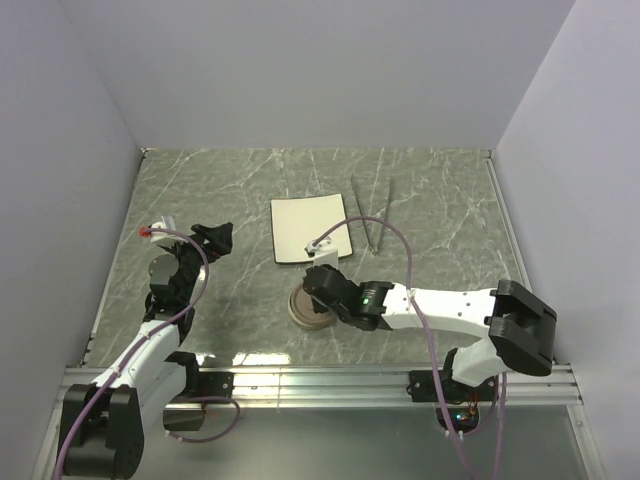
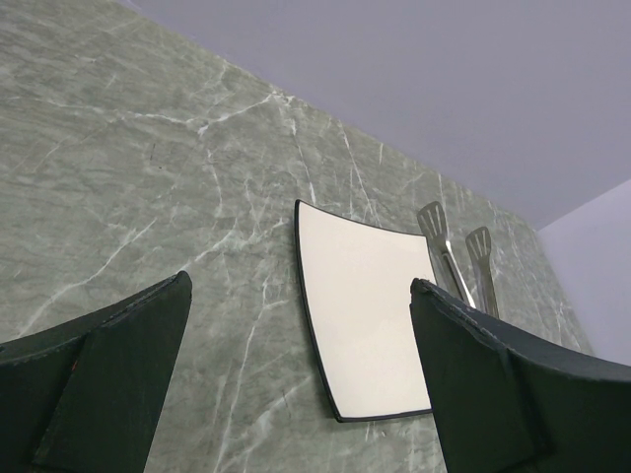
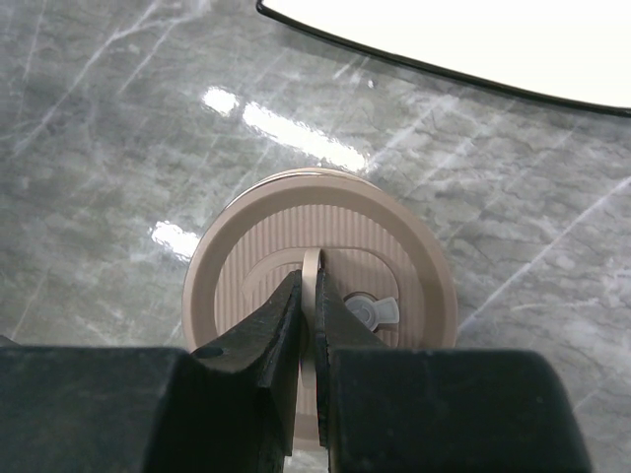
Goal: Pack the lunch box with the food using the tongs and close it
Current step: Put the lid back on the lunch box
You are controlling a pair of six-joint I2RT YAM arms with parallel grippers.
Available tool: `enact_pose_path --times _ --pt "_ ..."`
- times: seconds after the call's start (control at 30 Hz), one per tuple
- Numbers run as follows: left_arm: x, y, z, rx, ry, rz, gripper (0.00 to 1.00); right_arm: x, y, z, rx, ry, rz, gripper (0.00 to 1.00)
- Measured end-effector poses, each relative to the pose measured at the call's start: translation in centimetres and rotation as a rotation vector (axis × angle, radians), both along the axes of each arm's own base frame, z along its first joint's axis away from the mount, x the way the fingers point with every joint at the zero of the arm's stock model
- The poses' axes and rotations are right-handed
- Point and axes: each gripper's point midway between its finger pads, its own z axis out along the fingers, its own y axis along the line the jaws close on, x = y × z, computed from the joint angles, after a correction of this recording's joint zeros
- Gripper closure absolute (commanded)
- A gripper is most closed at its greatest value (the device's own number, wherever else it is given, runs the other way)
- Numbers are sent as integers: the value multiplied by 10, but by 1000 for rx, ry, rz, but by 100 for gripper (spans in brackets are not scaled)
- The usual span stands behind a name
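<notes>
Clamps the right pincer [image 3: 308,288] tight on the lid handle [image 3: 314,262] of the lunch box [image 3: 251,251] — standing on the table [image 3: 99,148] near the white plate [image 3: 473,30] — and holds the left pincer [image 2: 299,286] released, well apart.

The lunch box [image 1: 302,308] sits partly under the right gripper [image 3: 311,286], inside unseen — the tongs [image 2: 432,217] run behind the left gripper [image 2: 301,286] — plate [image 3: 473,39] cropped at top.

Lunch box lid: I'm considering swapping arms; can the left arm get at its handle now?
Probably not: the right gripper has its jaws shut on the lid handle, its arm lying over the lunch box. The left gripper stands open, aside.
</notes>
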Motion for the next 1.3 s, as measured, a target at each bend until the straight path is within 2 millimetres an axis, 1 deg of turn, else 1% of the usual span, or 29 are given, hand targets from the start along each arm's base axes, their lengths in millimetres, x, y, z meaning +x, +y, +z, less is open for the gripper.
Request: enact_pose_path --times 0.2,1.1,1.3 --pt "0 0 0 0 -1 0 1 3 8 0 20 -6 2 100" --pt "0 0 0 0 -1 0 1 3 12 3 40 -6 2 100" --pt "0 0 0 -3 0 0 0 5 20 3 44 -3 6 100"
